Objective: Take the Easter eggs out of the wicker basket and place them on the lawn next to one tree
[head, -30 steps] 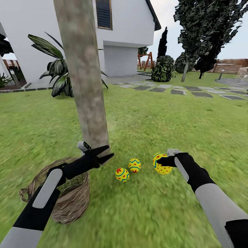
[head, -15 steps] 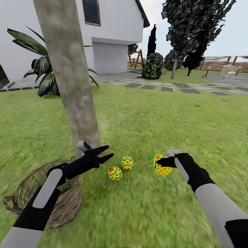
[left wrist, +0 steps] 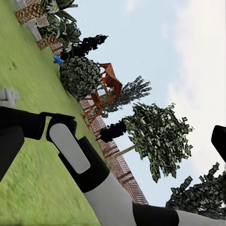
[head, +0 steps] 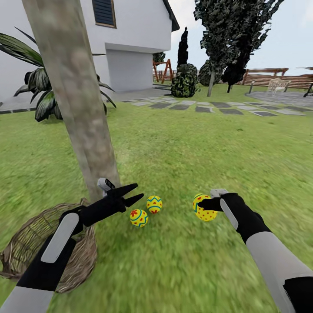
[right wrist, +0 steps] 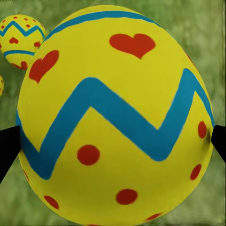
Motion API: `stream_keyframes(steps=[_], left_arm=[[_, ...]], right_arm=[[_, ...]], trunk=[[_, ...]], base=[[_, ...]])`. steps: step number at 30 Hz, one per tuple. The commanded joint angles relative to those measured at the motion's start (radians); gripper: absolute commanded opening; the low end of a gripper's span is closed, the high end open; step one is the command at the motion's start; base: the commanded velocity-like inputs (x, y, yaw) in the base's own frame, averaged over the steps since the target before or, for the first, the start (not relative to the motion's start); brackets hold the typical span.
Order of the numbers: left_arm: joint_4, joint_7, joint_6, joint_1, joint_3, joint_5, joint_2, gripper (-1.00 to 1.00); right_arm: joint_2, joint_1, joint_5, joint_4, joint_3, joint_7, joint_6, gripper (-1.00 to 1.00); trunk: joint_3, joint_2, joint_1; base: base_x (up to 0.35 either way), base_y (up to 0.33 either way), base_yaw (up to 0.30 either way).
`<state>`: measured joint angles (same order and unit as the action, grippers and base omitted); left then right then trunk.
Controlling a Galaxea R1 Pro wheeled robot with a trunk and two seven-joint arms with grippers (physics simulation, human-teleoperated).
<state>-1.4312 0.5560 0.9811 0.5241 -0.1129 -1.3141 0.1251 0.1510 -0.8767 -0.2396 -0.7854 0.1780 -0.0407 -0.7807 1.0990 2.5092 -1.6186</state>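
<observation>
My right gripper (head: 204, 204) is shut on one yellow Easter egg (head: 203, 208) with a blue zigzag and red dots, low over the lawn (head: 182, 148). In the right wrist view this egg (right wrist: 115, 117) sits between the dark fingertips (right wrist: 6, 146). Two more eggs (head: 138, 218) (head: 154, 204) lie on the grass just right of the tree trunk (head: 74, 108); one of them (right wrist: 19, 40) appears behind the held egg. My left gripper (head: 135, 194) hangs open and holds nothing, between the trunk and those eggs. The wicker basket (head: 21, 243) stands at the trunk's foot, partly behind my left arm.
A broad-leaved plant (head: 41, 87) and the white house (head: 130, 39) stand behind the trunk. Grey stepping stones (head: 204, 108), dark conifers (head: 226, 39) and a brown fence (head: 278, 80) are far off. Open grass stretches ahead and to the right.
The whole view has swung rightward, so trunk, basket and the two lying eggs sit further left in the picture. Both arms keep their pose, the right still shut on its egg.
</observation>
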Motion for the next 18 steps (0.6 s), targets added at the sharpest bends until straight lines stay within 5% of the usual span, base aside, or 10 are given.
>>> stream_keyframes(steps=[1,18], left_arm=[[0.000,0.004,0.002,0.001,-0.001,0.001,0.001,1.00],[0.000,0.004,0.002,0.001,-0.001,0.000,0.001,1.00]], right_arm=[[0.001,-0.001,0.000,-0.001,0.003,-0.002,-0.004,-1.00],[0.002,-0.001,-0.002,-0.001,0.003,-0.002,-0.005,-1.00]], trunk=[[0.001,0.000,0.000],[0.001,0.000,0.000]], base=[[0.000,0.000,-0.290],[0.000,0.000,-0.291]])
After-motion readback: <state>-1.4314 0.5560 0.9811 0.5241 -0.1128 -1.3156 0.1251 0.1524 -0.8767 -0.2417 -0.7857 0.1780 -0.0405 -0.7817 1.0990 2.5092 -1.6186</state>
